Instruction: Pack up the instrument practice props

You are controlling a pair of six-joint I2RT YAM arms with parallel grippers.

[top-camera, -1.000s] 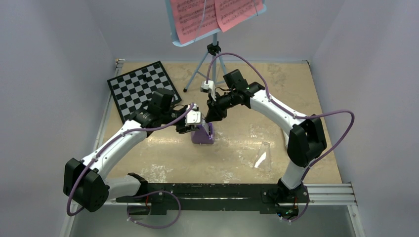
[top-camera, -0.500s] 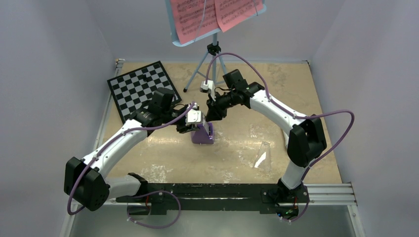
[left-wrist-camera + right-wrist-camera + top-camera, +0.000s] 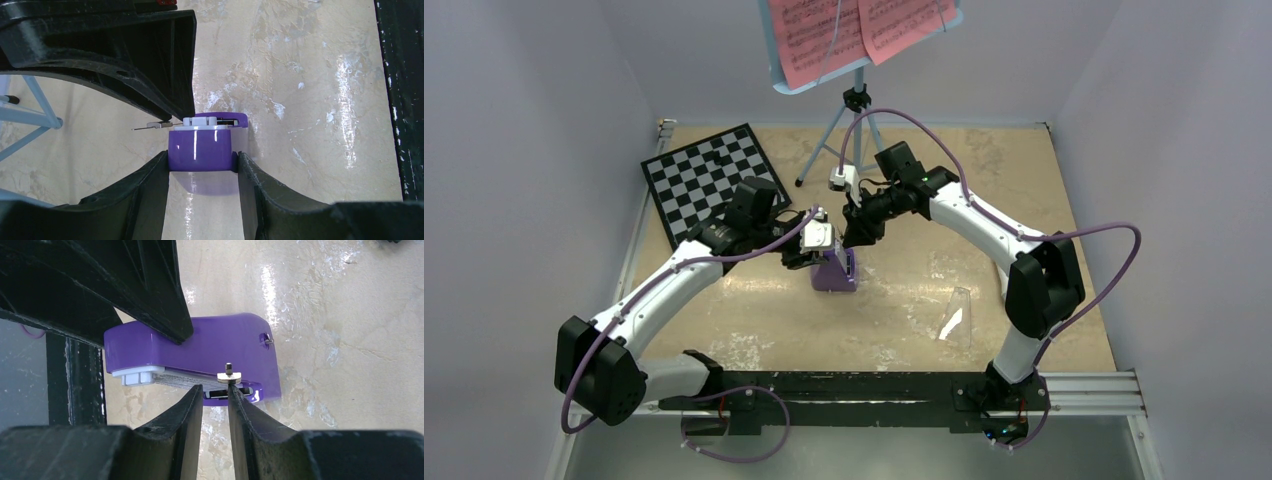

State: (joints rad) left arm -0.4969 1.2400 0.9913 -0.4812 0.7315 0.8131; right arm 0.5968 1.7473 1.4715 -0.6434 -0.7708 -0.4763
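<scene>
The small purple metronome (image 3: pixel 834 272) stands mid-table with its white face and brass pendulum weight (image 3: pixel 229 375) bare. My left gripper (image 3: pixel 202 161) is shut on its purple body (image 3: pixel 201 149), one finger on each side. My right gripper (image 3: pixel 215 390) comes in from the back, its jaws a narrow gap apart with nothing between them and one fingertip (image 3: pixel 235 392) at the weight. The clear cover (image 3: pixel 957 318) lies apart on the table to the right. The light-blue music stand (image 3: pixel 856 100) with pink pages (image 3: pixel 824 35) stands at the back. The white tube lies at the right of the table, partly hidden under my right arm.
A black-and-white chessboard (image 3: pixel 709 180) lies at the back left. The stand's tripod legs (image 3: pixel 824 150) spread just behind my right gripper. Grey walls close in the table on three sides; the black base rail (image 3: pixel 854 385) runs along the near edge.
</scene>
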